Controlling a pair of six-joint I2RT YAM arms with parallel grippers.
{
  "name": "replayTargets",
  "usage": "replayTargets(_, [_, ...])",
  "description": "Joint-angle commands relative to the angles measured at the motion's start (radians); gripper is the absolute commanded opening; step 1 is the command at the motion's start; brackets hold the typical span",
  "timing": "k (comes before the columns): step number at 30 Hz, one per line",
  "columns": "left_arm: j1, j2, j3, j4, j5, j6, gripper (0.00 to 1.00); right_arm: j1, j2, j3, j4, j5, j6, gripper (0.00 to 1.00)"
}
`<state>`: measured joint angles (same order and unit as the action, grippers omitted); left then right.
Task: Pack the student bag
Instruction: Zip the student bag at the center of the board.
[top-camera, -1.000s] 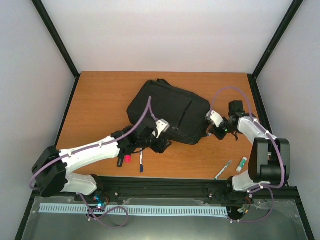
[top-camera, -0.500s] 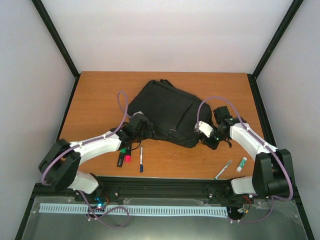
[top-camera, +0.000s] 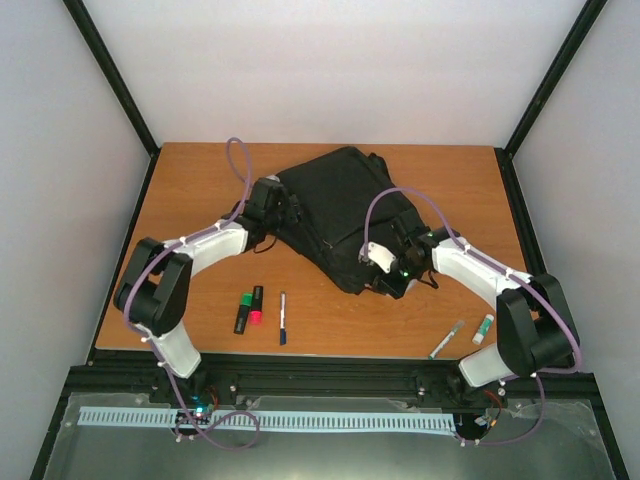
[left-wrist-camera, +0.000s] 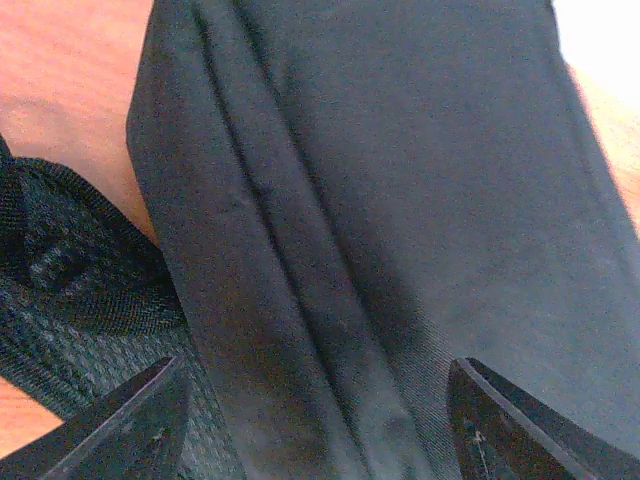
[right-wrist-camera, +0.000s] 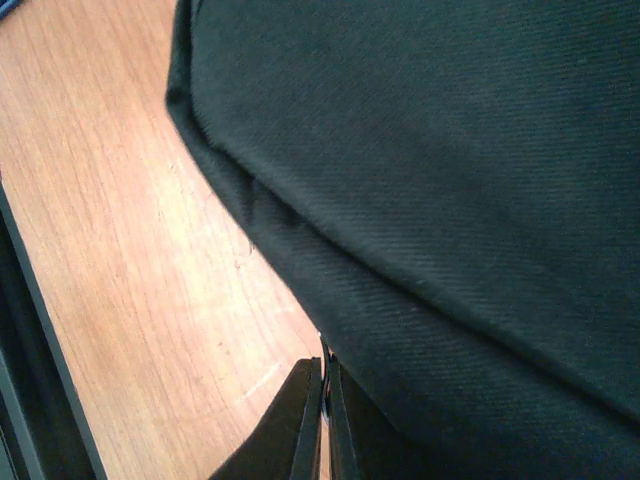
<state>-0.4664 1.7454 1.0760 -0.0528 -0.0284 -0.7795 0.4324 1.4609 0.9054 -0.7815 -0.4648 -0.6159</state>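
The student bag (top-camera: 335, 205) is a large black fabric backpack lying flat at the table's middle, turned diagonally. My left gripper (top-camera: 283, 213) is at its far-left edge. In the left wrist view it (left-wrist-camera: 320, 430) is open, with folds of the bag (left-wrist-camera: 380, 200) filling the space between the jaws and a mesh strap (left-wrist-camera: 60, 300) at the left. My right gripper (top-camera: 386, 282) is at the bag's near-right corner. In the right wrist view it (right-wrist-camera: 323, 385) is shut on a thin tab at the bag's edge (right-wrist-camera: 450, 200).
A green-and-black highlighter (top-camera: 244, 309) and a red one (top-camera: 257, 314) lie near the front left beside a dark pen (top-camera: 282, 318). Another pen (top-camera: 446, 339) and a small white tube with a green cap (top-camera: 484, 328) lie at the front right. Black frame posts stand at the corners.
The bag has turned and shifted toward the far side. My left gripper moved from the bag's near edge to its far-left edge. My right gripper moved left with the bag's corner.
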Motion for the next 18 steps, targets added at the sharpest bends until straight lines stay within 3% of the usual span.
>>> replayTargets(1, [-0.038,-0.153,-0.035,0.007,0.020,0.168,0.71,0.006,0.006,0.045,0.015,-0.012,0.105,0.03])
replayTargets(8, [-0.242,-0.348,-0.153,-0.032,0.156,0.512,0.69,0.006,-0.006,0.035,0.005,0.003,0.133,0.03])
replayTargets(18, [-0.361,-0.336,-0.207,0.014,0.342,0.706,0.62,0.005,0.004,0.038,0.000,-0.023,0.147,0.03])
